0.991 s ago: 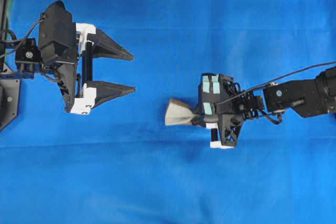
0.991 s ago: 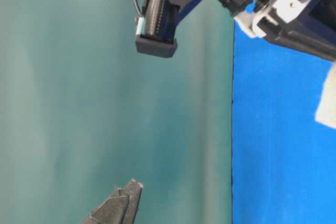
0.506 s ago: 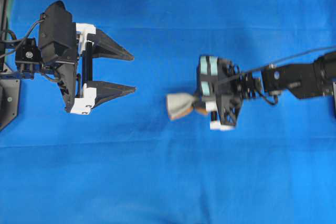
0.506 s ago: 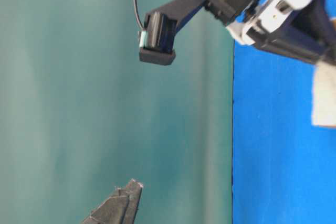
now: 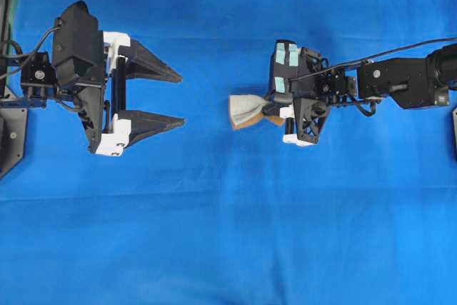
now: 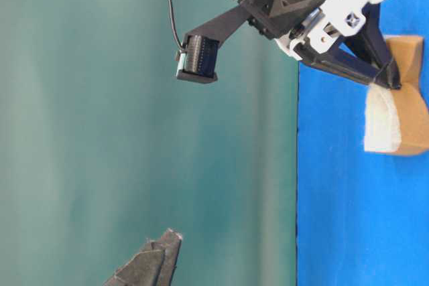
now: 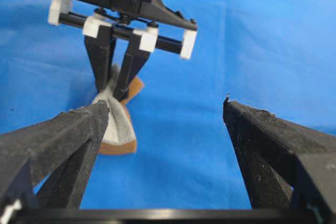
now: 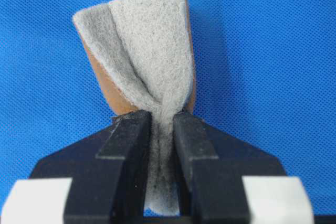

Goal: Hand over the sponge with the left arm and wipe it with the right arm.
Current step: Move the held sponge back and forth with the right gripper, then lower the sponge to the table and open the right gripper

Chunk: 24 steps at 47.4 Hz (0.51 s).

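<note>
The sponge (image 5: 246, 111) is a small block with a fuzzy grey-white face over an orange-brown layer, pinched and folded across its middle. My right gripper (image 5: 268, 113), with pale blue-green patches on its housing, is shut on the sponge's middle. In the right wrist view the fingers squeeze the grey felt of the sponge (image 8: 144, 51) at the right gripper (image 8: 161, 116). The sponge sticks out leftward toward the left arm and lies low over the blue cloth; I cannot tell whether it touches. My left gripper (image 5: 181, 98) stands open and empty, well left of the sponge (image 7: 116, 121).
Blue cloth (image 5: 228, 233) covers the whole table. A green backdrop (image 6: 100, 98) fills the left of the table-level view. The left arm's base (image 5: 11, 133) sits at the left edge. A thin black cable (image 5: 400, 49) runs along the right arm.
The right gripper has carried the sponge toward the top of the overhead view and rolled its wrist. The left arm has not moved and its jaws stay wide.
</note>
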Available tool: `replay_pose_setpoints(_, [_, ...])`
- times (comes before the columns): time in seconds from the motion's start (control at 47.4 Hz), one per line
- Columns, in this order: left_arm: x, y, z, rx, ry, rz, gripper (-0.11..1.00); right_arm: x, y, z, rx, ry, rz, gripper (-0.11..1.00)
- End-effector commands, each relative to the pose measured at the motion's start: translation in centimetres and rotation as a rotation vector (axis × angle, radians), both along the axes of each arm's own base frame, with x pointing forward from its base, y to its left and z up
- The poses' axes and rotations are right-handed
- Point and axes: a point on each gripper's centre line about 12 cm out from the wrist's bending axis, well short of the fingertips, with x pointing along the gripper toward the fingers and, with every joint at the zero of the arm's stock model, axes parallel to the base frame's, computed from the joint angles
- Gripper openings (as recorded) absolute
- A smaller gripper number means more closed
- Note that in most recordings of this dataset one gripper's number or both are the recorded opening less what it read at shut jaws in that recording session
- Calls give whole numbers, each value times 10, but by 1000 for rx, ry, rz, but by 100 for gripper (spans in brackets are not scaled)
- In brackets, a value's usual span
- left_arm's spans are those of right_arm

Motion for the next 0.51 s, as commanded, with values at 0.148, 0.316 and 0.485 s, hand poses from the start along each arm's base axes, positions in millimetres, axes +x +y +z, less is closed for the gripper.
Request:
replay_pose_setpoints(0.148, [1, 0, 7, 1, -25, 0, 87, 4, -11, 11, -6, -32, -26, 19])
replay_pose_setpoints(0.316, [1, 0, 7, 4, -24, -1, 87, 7, -10, 14, -5, -43, -26, 19])
replay_pose_setpoints(0.485, [1, 0, 6, 2, -23, 0, 87, 12, -4, 19, 3, -58, -21, 33])
